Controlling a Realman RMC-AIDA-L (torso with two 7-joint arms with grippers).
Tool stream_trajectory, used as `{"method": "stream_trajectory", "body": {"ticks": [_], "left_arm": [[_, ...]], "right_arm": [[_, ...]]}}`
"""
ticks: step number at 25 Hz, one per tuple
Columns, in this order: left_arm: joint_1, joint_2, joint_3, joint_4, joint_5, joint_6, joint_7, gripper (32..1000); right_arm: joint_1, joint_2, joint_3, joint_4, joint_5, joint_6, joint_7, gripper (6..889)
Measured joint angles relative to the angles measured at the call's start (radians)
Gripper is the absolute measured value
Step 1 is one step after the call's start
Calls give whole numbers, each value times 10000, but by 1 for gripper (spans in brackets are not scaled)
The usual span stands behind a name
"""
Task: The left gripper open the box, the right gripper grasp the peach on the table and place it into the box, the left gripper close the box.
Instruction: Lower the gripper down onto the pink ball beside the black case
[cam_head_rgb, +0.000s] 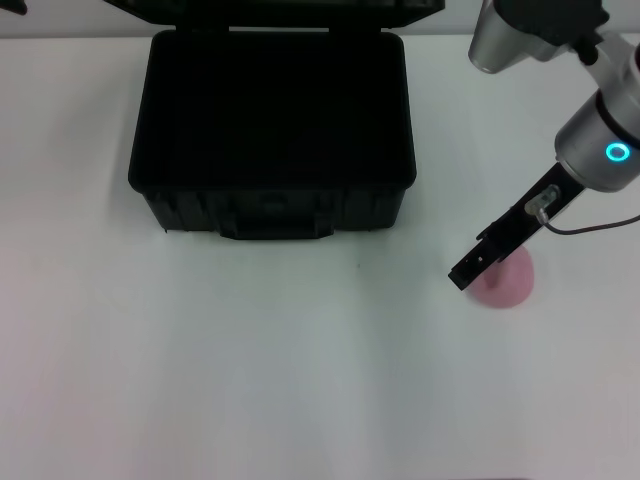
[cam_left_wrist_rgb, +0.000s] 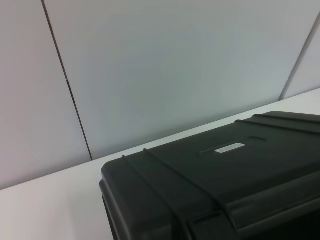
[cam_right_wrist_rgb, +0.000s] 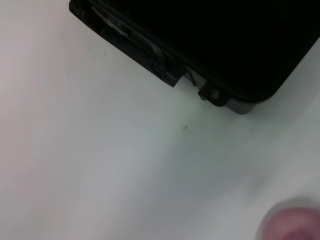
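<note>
Head view puts the box (cam_head_rgb: 272, 140) at the far left-centre of the white counter (cam_head_rgb: 250, 360), its lid raised and cut off by the far edge of the picture; the inside is so dark that nothing in it can be made out. At the far left corner a dark sliver may be the left gripper, but it is too little to tell, and its fingers appear in no view. From the left wrist view only the ribbed outside of the lid with its small white label (cam_left_wrist_rgb: 229, 148) shows, before a pale wall (cam_left_wrist_rgb: 175, 65). Well right of the box, the right gripper (cam_head_rgb: 470, 270) hangs over the peach (cam_head_rgb: 505, 282), covering part of it; whether its fingers are spread or closed I cannot tell. The peach rests on the counter, outside the box.
</note>
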Motion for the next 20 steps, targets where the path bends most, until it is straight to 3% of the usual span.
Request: {"method": "stream_trajectory", "body": {"ticks": [6,20], "left_arm": [[-12,-2,32,6,-25,-4,-2,392],[-96,-27,86,29,-58,-78,-8,392]], "right_arm": [[-9,0,13,36,-44,-277,0,802],[43,-31,2,1085,-1230,-1647,-147,799]]}}
